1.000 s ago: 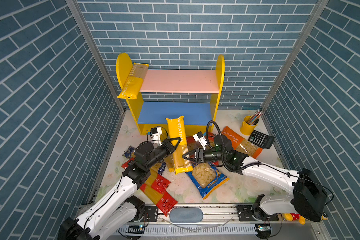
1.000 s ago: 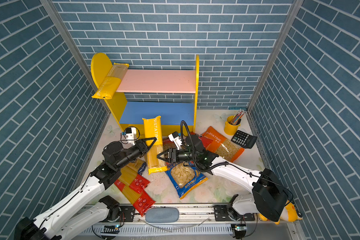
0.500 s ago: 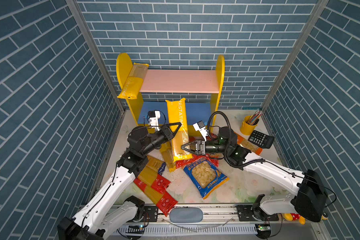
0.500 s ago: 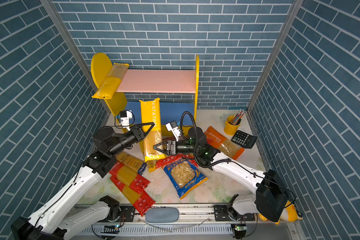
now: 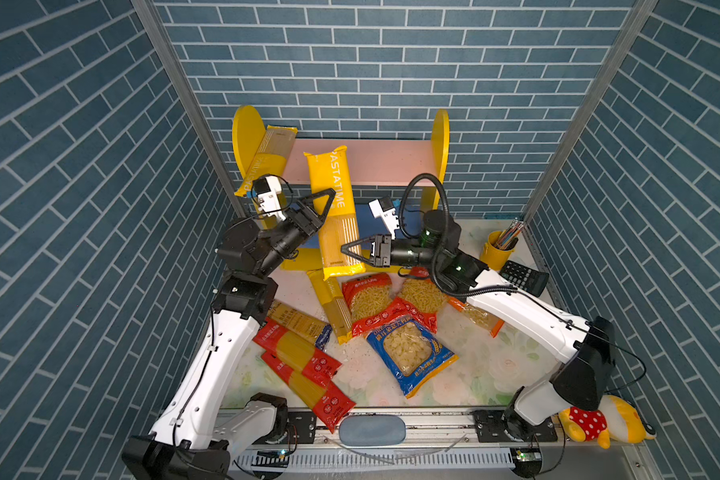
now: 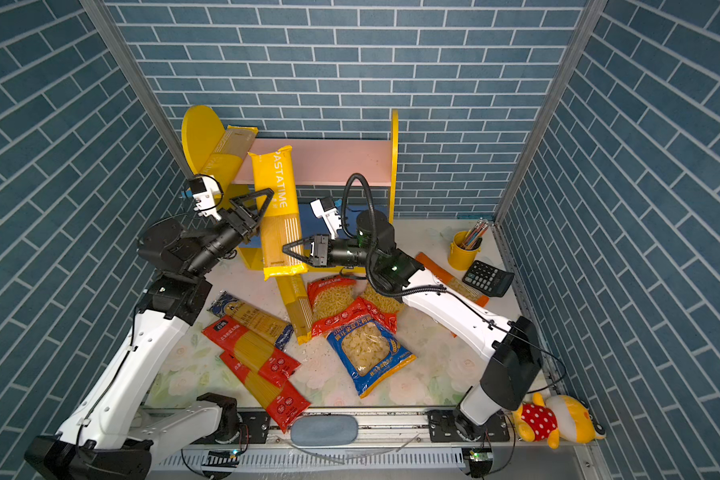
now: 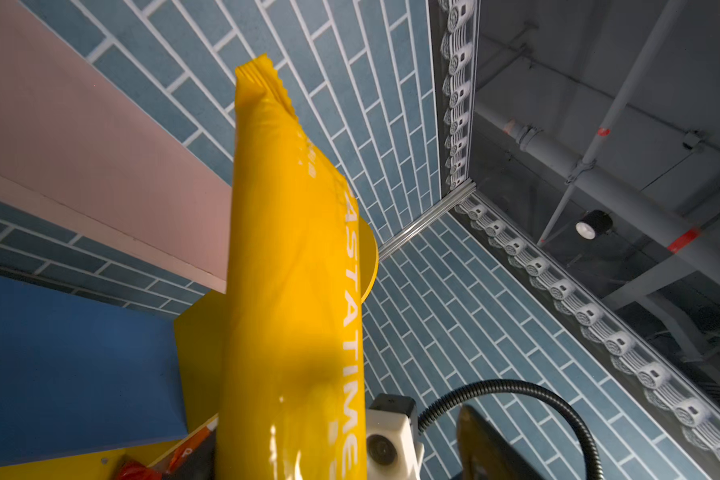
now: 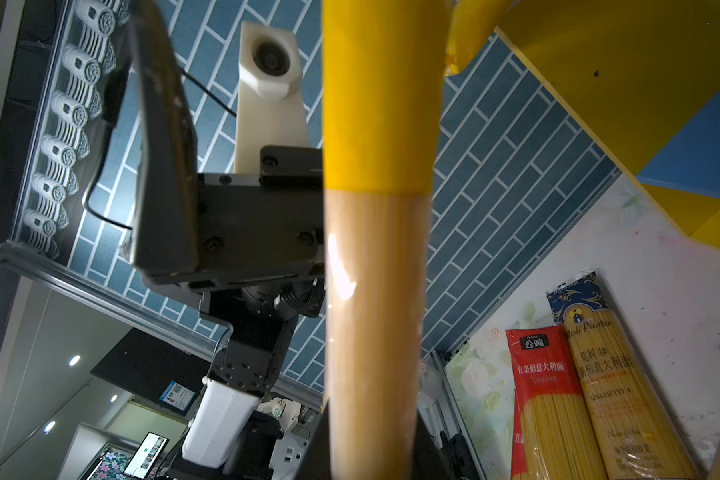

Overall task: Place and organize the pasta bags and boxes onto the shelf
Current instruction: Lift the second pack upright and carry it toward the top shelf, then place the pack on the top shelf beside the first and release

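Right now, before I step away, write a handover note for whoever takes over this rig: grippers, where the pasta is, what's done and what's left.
Left gripper: open around the upright yellow pack, not gripping it.
Right gripper: shut on that pack's lower part, holding it up before the shelf.
Done: one yellow spaghetti pack lies tilted at the pink board's left end.
Left: shelve the held pack, then eight on the table: a third yellow pack, dark-blue pack, two red spaghetti packs, two red bags, blue bag, orange bag.
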### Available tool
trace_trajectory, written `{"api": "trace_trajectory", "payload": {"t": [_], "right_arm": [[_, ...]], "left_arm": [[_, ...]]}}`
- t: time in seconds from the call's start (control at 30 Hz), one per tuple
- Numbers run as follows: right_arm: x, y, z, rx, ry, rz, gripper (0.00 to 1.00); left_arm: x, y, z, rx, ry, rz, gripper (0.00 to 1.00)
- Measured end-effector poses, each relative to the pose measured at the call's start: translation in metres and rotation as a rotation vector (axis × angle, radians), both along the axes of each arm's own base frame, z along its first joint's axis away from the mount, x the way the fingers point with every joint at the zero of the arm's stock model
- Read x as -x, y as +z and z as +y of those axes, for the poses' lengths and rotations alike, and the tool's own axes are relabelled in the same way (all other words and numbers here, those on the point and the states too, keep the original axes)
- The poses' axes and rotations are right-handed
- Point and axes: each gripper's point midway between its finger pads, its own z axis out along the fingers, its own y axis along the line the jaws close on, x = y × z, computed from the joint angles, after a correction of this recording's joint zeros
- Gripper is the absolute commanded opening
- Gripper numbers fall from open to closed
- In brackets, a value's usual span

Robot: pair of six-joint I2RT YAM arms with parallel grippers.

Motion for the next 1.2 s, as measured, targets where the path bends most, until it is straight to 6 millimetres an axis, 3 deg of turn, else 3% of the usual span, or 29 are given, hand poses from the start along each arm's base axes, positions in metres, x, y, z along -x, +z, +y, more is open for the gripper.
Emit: {"api": "trace_trajectory", "payload": {"t": [0.1, 0.23, 0.4, 0.5, 0.63, 0.77, 0.93, 1.2], "right_arm": [[-0.027, 0.015, 0.011, 0.007, -0.056, 0.054, 0.07], [-0.068, 0.024, 0.023, 0.010, -0.144, 0.138, 0.05], [-0.114, 0.015, 0.041, 0.020, -0.239, 0.260, 0.05], [-0.131, 0.000, 0.050, 0.039, -0.274, 0.331, 0.06], [-0.140, 0.008, 0.056, 0.023, -0.292, 0.354, 0.09], [-0.148, 0.012, 0.063, 0.010, -0.307, 0.384, 0.15], [-0.159, 0.010, 0.067, -0.008, -0.336, 0.389, 0.42], [-0.157, 0.019, 0.064, -0.019, -0.331, 0.326, 0.60]], "left_arm": [[0.001, 0.000, 0.026, 0.020, 0.070, 0.010, 0.99], [0.009, -0.009, 0.060, 0.053, 0.163, 0.031, 1.00], [0.010, -0.016, 0.075, 0.079, 0.214, 0.063, 1.00], [0.005, -0.022, 0.076, 0.091, 0.217, 0.089, 1.00], [-0.006, -0.037, 0.075, 0.114, 0.225, 0.142, 1.00], [-0.022, -0.050, 0.062, 0.117, 0.204, 0.184, 1.00], [-0.047, -0.054, 0.048, 0.115, 0.189, 0.208, 1.00], [-0.068, -0.048, 0.022, 0.110, 0.148, 0.192, 0.94]]}}
